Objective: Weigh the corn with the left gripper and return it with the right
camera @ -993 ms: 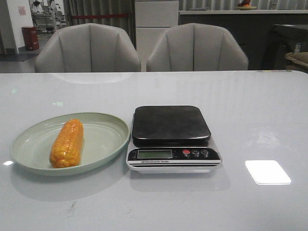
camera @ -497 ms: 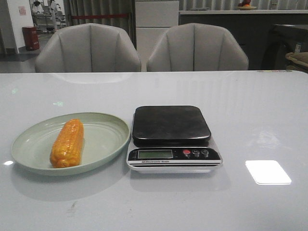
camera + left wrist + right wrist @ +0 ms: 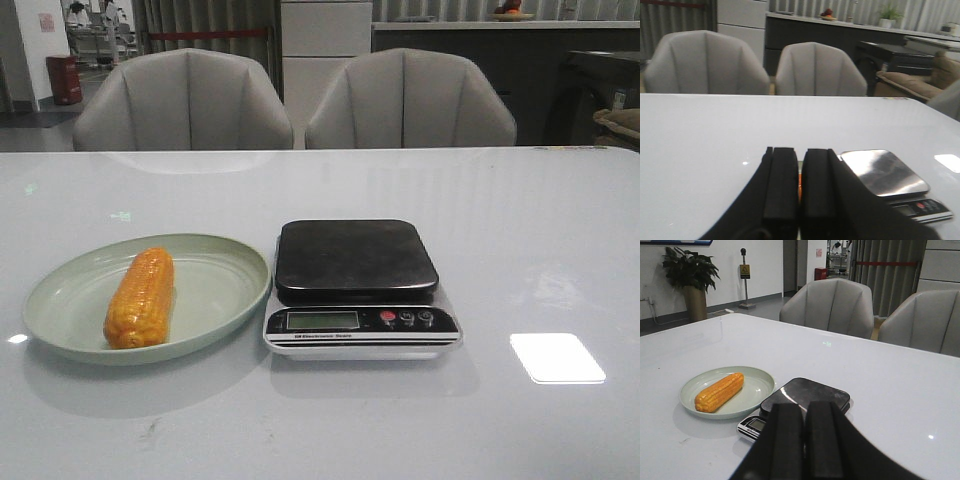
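White glossy table (image 3: pixel 520 220), two grey chairs (image 3: pixel 183 100) behind far edge. Pale green plate (image 3: pixel 220 290) on L side, just beside black-topped scale (image 3: pixel 355 260); platform bare, display (image 3: pixel 321 320) unreadable. Corn (image 3: pixel 140 297) lying lengthwise on plate, untouched, apart from scale. L gripper (image 3: pixel 799 200) pads pressed nearly together, gripping nothing; sliver of orange visible btwn them. R gripper (image 3: pixel 805 445) likewise narrow, nothing held, well above table, away from scale.

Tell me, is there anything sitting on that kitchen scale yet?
No, it is empty. The scale's dark platform is bare in the front view, and the corn lies lengthwise in the green plate beside it.
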`<action>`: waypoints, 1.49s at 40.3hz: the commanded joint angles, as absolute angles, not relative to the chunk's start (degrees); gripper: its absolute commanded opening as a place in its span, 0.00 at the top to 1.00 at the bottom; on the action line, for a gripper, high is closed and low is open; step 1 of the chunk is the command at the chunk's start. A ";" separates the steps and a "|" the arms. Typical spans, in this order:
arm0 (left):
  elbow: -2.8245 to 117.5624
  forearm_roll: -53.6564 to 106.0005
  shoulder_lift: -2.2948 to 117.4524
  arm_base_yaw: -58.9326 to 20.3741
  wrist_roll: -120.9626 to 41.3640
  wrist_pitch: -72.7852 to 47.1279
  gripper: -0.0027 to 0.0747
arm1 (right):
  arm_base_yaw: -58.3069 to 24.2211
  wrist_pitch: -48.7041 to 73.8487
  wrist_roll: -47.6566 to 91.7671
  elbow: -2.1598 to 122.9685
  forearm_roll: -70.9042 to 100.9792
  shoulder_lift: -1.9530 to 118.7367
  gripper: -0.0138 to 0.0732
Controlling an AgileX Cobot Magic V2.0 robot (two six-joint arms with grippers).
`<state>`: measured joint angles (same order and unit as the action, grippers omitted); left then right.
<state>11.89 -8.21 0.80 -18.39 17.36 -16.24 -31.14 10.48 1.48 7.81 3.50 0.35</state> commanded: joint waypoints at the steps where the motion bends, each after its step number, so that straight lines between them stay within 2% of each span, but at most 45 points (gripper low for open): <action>1: 8.62 -7.45 1.65 -13.27 17.05 -6.22 0.82 | -30.88 5.44 1.83 9.29 2.88 0.98 0.65; 11: -0.16 -6.14 -1.56 -3.63 17.05 -2.21 0.82 | -30.88 5.44 1.83 9.29 2.88 0.98 0.65; 19: -0.44 -6.38 -1.56 0.08 17.05 -0.41 0.82 | -30.88 5.44 1.83 9.29 2.88 0.98 0.65; 60: -0.44 -5.82 -1.56 0.70 12.22 1.57 0.82 | -30.88 5.44 1.83 9.29 2.88 0.98 0.65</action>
<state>-0.44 -6.31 -0.36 0.64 12.19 -3.06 -31.14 10.25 1.48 7.81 3.50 0.26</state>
